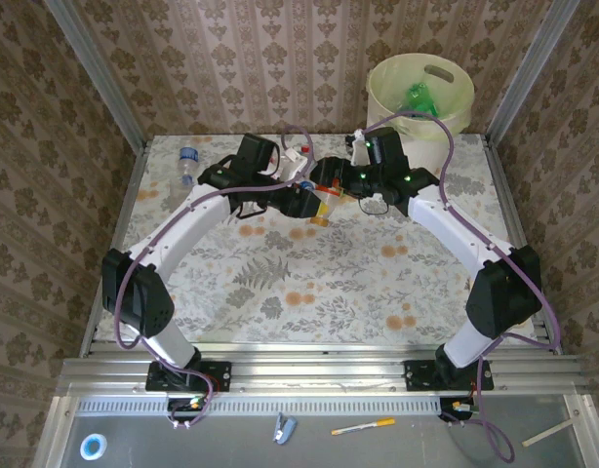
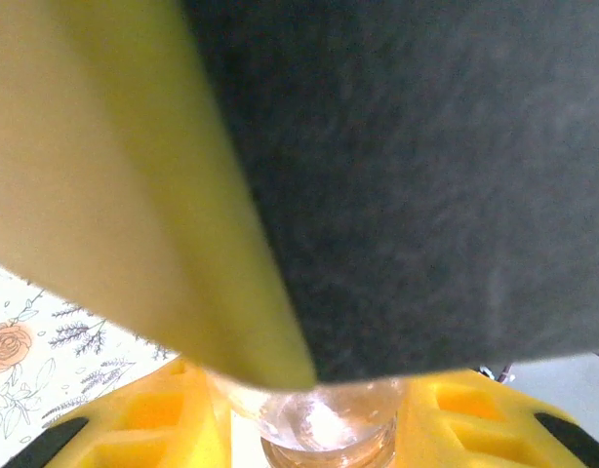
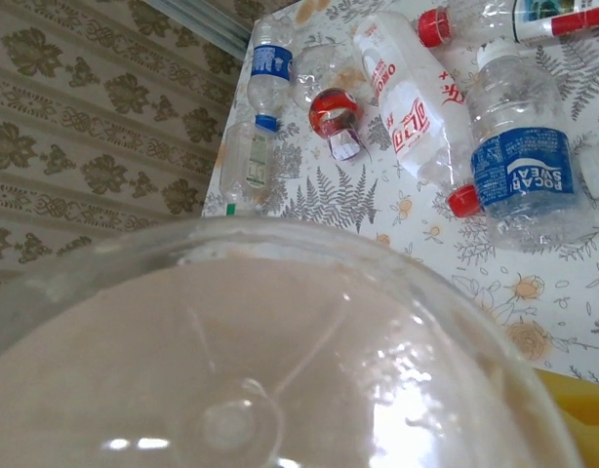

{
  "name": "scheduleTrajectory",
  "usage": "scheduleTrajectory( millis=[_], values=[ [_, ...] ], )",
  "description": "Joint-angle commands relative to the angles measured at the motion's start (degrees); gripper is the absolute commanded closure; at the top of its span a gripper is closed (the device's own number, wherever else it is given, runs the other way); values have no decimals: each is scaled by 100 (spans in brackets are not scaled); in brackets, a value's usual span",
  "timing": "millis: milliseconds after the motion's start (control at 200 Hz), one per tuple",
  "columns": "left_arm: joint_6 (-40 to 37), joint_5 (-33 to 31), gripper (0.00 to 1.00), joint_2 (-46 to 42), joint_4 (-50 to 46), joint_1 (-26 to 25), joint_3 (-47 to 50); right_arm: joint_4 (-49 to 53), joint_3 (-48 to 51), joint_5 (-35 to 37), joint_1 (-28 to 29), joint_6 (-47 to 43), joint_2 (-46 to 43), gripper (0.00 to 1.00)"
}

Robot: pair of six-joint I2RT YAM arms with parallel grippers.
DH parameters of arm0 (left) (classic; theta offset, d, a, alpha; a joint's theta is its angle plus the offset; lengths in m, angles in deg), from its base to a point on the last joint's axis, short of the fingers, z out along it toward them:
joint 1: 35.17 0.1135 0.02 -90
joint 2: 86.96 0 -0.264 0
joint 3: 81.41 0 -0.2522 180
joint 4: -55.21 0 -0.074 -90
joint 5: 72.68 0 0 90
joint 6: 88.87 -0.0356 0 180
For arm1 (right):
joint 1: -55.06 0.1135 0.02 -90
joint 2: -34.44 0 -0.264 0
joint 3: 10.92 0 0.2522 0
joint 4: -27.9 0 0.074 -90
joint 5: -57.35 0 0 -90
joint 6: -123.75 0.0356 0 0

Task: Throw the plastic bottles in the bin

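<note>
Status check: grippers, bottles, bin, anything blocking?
Left gripper shut on a clear bottle. Right gripper close behind a bottle base, grip unclear. Bin holds a green bottle; more bottles lie on table. Grippers crowded mid-table.

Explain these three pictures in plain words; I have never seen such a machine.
This is a robot: two white arms bolted to a table's near edge. The wide picture looks down from above and behind. In it the left arm and right arm meet mid-table. The other two pictures come from cameras on the wrists. On the flowered table lie small plastic bottles, such as a blue-labelled one and a white one with red lettering. The cream bin near the far right corner holds a green bottle. The left pincer, the two yellow fingers at that arm's tip, grips a clear bottle. The right wrist camera sees a clear bottle base up close; whether it is gripped I cannot tell.
</note>
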Motion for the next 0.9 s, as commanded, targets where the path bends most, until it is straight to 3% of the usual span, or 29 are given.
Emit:
scheduleTrajectory(
  millis=[0,275,440,530,625,750,895],
  values=[
    [-64,132,83,62,90,-87,-243,-110,-35,-104,7,211,97,24],
    [-136,44,77,87,132,-138,-291,-14,-47,-166,10,383,83,44],
    [-118,-2,54,100,225,-150,-284,24,-42,-182,7,489,77,57],
    [-64,-52,25,79,307,-142,-283,64,-51,-160,12,507,49,65],
    [5,-84,9,24,440,-125,-231,150,-62,-69,11,503,5,70],
    [151,-89,1,-73,648,-49,-133,352,-113,93,7,502,-61,76],
    [396,-74,0,-222,1000,121,24,545,-102,276,-35,537,-145,81]
  ],
)
